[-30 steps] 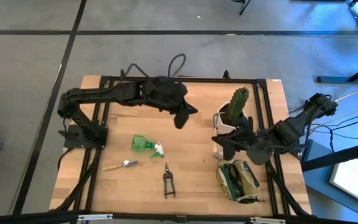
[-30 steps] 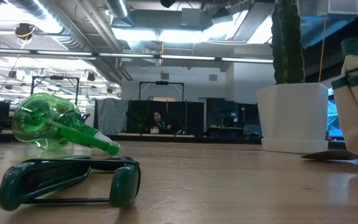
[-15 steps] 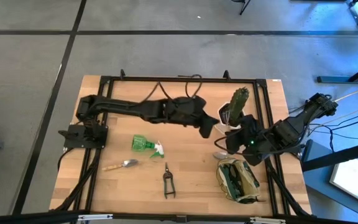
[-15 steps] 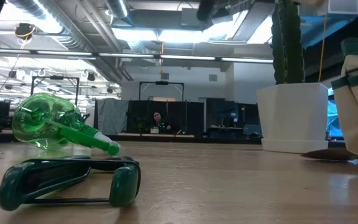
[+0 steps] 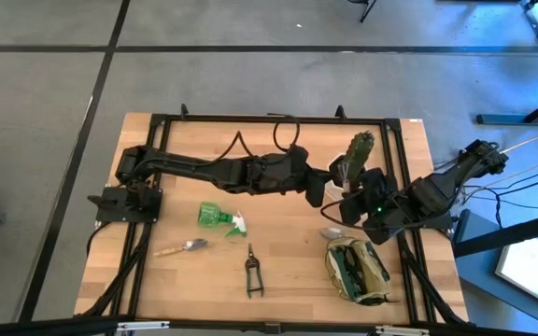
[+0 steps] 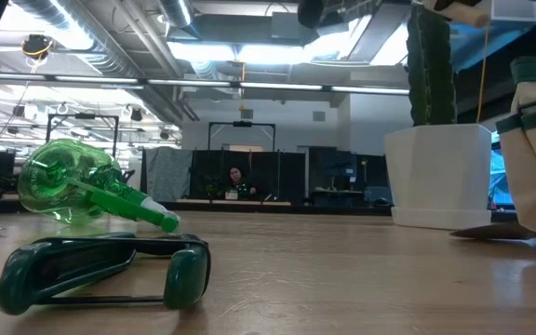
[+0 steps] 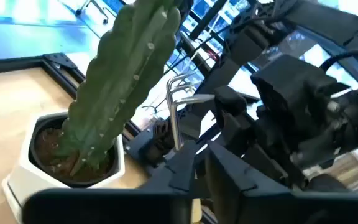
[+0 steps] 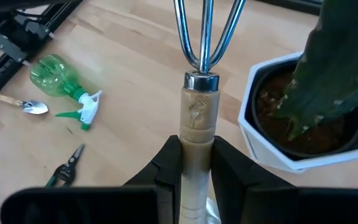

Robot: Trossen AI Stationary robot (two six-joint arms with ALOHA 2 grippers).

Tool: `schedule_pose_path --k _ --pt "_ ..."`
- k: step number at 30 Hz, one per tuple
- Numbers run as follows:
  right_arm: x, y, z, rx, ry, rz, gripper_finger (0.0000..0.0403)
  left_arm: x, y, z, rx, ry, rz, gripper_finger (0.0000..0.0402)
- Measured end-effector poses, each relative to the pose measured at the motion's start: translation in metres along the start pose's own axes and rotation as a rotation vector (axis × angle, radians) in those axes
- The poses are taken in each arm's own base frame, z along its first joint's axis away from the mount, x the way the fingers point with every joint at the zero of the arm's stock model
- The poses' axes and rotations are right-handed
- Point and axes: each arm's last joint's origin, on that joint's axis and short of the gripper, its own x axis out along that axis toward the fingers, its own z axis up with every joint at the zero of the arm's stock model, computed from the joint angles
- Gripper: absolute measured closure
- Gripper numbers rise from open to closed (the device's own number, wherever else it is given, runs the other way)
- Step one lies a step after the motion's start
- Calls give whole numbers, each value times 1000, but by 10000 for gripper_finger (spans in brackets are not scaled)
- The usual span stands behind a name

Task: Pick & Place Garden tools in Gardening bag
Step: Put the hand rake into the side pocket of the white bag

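Over the wooden table (image 5: 278, 252), the right gripper (image 8: 194, 165) pinches a hand rake (image 8: 197, 118) by its wooden handle, tines pointing up, across the way the fingers point, the gardening bag (image 5: 358, 271) lying just below and nearer this arm than the left gripper (image 5: 318, 187), whose opening I cannot tell.

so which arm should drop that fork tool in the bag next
Left, which is coming to take it from the right arm. The right gripper is shut on the fork tool's wooden handle, and it is close to the bag. The left gripper holds nothing, beside the cactus.
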Motion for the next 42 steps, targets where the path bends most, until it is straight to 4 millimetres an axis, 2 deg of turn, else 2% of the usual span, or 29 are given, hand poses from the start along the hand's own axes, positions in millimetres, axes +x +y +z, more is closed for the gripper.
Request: schedule_pose_path --k 4,9,14,21,34,42 --pt "1 0 1 -6 -2 -6 344 5 3 -2 -59 -2 6 306" --pt "1 0 1 0 -3 -1 344 20 9 -19 -156 25 -9 232" --pt "6 4 -1 0 2 -13 344 31 6 -33 -182 -9 -81 201" --pt "11 10 -6 -12 28 -34 344 29 4 -32 -144 -53 -52 211" --pt "10 16 -8 -83 37 21 344 28 2 -32 -138 -42 -62 271" --pt "10 8 -9 -79 65 -49 344 16 -13 -35 -113 9 -125 269"
